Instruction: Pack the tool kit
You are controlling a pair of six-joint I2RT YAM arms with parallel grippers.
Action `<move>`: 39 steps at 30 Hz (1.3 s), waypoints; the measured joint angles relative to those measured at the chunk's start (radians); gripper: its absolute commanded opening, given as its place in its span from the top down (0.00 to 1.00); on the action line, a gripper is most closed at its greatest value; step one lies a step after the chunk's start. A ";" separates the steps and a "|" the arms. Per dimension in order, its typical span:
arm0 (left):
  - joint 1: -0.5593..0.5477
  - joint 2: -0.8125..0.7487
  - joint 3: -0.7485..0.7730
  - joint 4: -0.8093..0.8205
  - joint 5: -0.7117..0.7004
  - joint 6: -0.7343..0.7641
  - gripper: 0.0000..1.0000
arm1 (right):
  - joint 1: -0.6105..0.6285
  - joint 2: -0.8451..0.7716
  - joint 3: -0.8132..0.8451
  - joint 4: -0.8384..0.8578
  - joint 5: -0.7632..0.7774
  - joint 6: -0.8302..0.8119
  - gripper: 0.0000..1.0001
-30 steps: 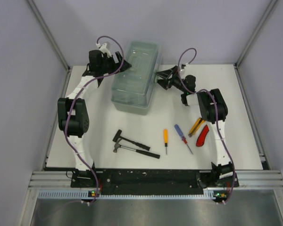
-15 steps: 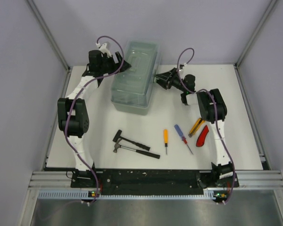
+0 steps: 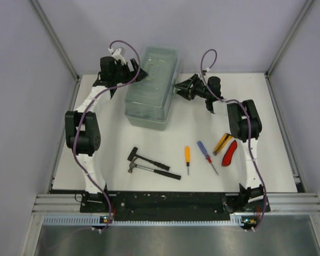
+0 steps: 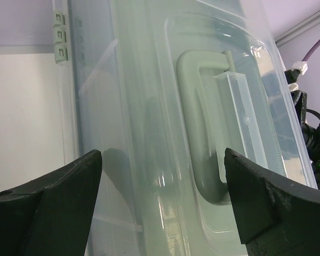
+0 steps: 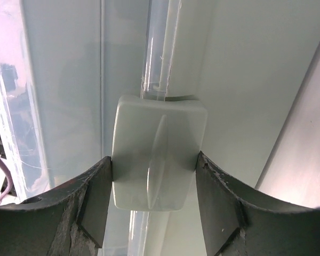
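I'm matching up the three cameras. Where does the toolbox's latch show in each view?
Top external: too small to make out; it lies where the right gripper meets the toolbox's right side.
Left wrist: not in it; only the lid and handle show.
Right wrist: the latch is at centre, between the fingers.
Shared landmark: the toolbox.

toolbox point(image 3: 152, 88) at rear centre of table point(image 3: 272, 106), before it hammers point(image 3: 154, 170) left, screwdrivers point(image 3: 187, 154) middle, cutters point(image 3: 229, 153) right
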 measured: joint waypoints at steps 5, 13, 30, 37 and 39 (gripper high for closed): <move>0.000 0.000 0.002 -0.003 -0.002 0.002 0.07 | 0.000 -0.042 0.001 -0.132 0.018 -0.051 0.88; 0.000 0.000 0.004 -0.006 -0.005 0.005 0.07 | 0.003 -0.085 0.025 -0.270 0.038 -0.121 0.66; -0.001 0.000 0.010 -0.018 -0.012 0.010 0.07 | 0.009 0.024 -0.023 0.166 0.030 0.092 0.10; -0.001 0.002 0.011 -0.017 -0.011 0.009 0.07 | 0.011 0.047 -0.029 0.253 0.028 0.137 0.11; -0.001 0.002 0.011 -0.017 -0.011 0.009 0.07 | 0.011 0.062 -0.028 0.299 0.026 0.158 0.19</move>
